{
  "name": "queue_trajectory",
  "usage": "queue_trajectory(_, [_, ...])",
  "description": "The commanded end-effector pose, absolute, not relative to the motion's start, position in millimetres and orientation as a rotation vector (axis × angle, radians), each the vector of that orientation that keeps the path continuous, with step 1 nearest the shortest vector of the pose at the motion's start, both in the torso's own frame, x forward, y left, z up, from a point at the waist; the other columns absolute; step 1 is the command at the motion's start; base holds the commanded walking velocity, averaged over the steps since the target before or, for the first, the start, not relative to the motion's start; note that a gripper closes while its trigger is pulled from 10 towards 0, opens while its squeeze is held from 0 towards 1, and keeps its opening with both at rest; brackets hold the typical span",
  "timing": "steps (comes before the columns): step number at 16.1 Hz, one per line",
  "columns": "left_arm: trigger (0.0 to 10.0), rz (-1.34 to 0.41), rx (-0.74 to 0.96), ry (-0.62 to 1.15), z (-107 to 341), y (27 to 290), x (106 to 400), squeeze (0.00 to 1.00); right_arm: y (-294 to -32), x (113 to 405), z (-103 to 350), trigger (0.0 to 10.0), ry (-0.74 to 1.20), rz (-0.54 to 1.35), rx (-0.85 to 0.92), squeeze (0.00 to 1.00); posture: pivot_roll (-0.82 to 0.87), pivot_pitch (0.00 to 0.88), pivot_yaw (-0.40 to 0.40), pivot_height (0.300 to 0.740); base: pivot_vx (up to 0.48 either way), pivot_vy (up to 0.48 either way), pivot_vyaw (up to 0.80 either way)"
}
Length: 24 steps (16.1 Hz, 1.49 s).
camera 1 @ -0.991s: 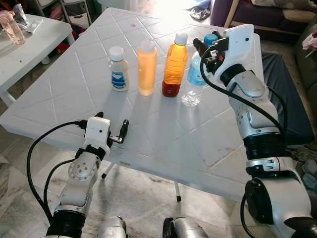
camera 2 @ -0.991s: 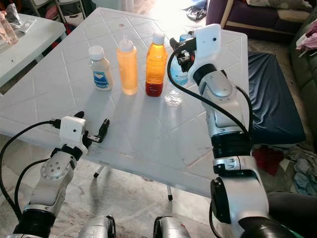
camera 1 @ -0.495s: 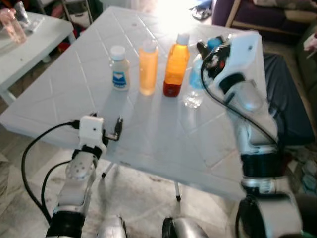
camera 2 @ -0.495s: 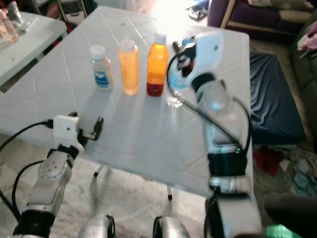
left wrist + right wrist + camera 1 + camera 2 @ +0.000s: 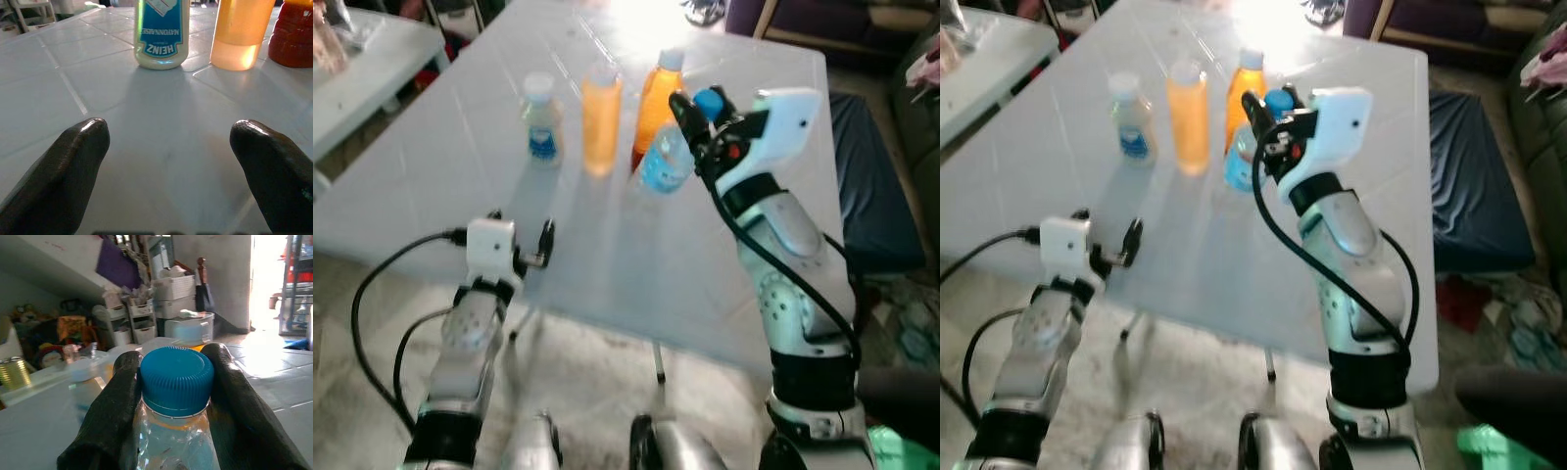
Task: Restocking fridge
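Lifted off the white tabletop (image 5: 607,284) since a second ago, the water bottle (image 5: 668,157) now hangs tilted in the upper middle of the left eye view, its clear body leaning toward the left of the frame and its blue cap up against the right end effector (image 5: 697,106). A second ago it stood at the right end of the bottle row with that end effector at its cap. The camera has also swung, so the whole scene sits differently and blurred.

Seen from the right wrist, the two black fingers (image 5: 117,406) are closed on the neck just under the cap. That suggests the first item is picked and ready to be carried to the fridge.

Three bottles remain standing in the upper left: the orange juice bottle (image 5: 651,98), the yellow-orange bottle (image 5: 600,117) and the small mayonnaise bottle (image 5: 541,122).

At lower left, the left end effector (image 5: 540,250) hovers low over the tabletop edge, fingers spread apart and empty.
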State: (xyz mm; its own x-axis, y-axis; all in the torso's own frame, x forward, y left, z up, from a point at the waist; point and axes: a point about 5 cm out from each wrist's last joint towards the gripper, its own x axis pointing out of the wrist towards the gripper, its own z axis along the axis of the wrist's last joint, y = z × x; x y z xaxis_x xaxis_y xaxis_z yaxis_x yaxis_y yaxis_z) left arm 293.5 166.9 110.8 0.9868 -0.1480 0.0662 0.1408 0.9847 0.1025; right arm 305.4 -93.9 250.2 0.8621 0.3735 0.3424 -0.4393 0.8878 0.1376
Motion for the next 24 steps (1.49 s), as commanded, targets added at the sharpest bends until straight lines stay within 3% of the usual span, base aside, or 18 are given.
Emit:
queue_trajectory(1, [10.0, -0.122, 0.094, 0.047, 85, 173, 283, 0.00, -85, 302, 238, 10.0, -0.247, 0.490, 0.227, 0.00, 0.07, 0.139, -0.059, 0.740, -0.371, 0.000, 0.00])
queue_trajectory(12, [10.0, -0.103, 0.127, 0.075, 78, 183, 274, 0.00, -103, 291, 183, 10.0, -0.167, 0.453, 0.214, 0.00, 0.08, 0.137, -0.068, 0.740, -0.349, 0.000, 0.00])
queue_trajectory(18, [10.0, 0.021, 0.241, 0.143, 55, 220, 253, 0.00, -110, 282, 147, 10.0, -0.104, 0.449, 0.126, 0.00, 0.11, 0.102, -0.086, 0.740, -0.041, 0.000, 0.80])
queue_trajectory(24, [10.0, 0.102, 0.206, 0.136, 45, 219, 244, 0.00, -125, 274, 118, 10.0, -0.074, 0.415, 0.035, 0.00, 0.14, 0.050, -0.114, 0.740, 0.000, 0.000, 0.79])
